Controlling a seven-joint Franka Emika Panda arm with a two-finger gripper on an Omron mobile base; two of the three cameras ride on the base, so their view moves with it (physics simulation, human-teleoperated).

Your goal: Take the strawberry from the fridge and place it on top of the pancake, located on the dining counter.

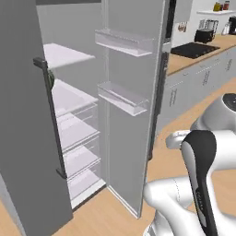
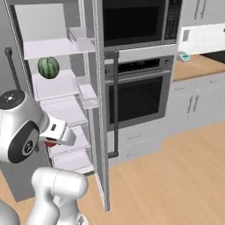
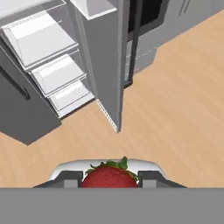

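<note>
The strawberry (image 3: 109, 176), red with green leaves, sits between my gripper's (image 3: 109, 180) two dark fingertips (image 3: 68, 178), and the gripper is shut on it. In the right base view the berry is a small red spot (image 2: 50, 143) under my hand, in front of the fridge's lower shelves. The grey fridge (image 1: 133, 115) stands with only its right door open, showing white shelves (image 2: 57, 85) and clear drawers (image 3: 57, 74). My hand points down at the wood floor, outside the fridge. The pancake and the dining counter are out of view.
A striped green watermelon (image 2: 48, 67) rests on an upper fridge shelf. The right fridge door (image 2: 99, 110) juts out toward me, and the left door (image 1: 27, 138) stands close on the left. A black wall oven (image 2: 136, 92) and a wood worktop (image 1: 196, 60) lie to the right, beyond the bare floor (image 3: 175, 109).
</note>
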